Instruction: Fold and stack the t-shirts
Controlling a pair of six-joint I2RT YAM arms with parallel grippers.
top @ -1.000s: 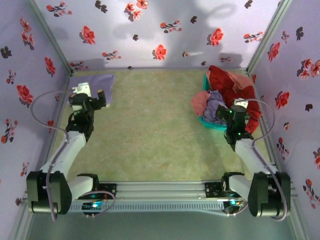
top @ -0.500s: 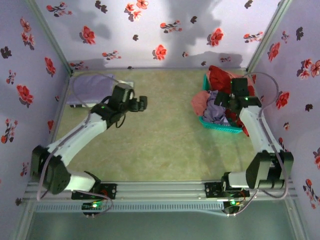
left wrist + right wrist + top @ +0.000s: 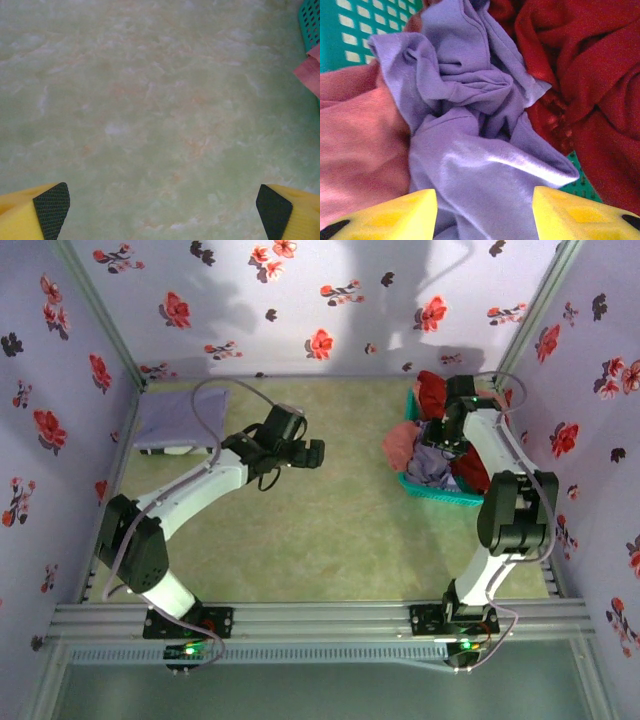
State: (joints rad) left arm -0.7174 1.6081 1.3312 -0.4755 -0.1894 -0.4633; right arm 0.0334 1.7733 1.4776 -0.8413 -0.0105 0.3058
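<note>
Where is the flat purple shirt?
In the top view, the flat purple shirt lies in the far-left corner of the table, opposite the teal basket.

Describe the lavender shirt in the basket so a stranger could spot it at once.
Look to the teal plastic basket at the far right of the table. In its heap, the crumpled lavender t-shirt lies in the middle, between a pink garment and a red garment.

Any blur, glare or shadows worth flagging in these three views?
Top external: dark shadows fall on the back wall. Left wrist: table looks soft, evenly lit. Right wrist: bright sheen on the purple shirt, folds sharp.
</note>
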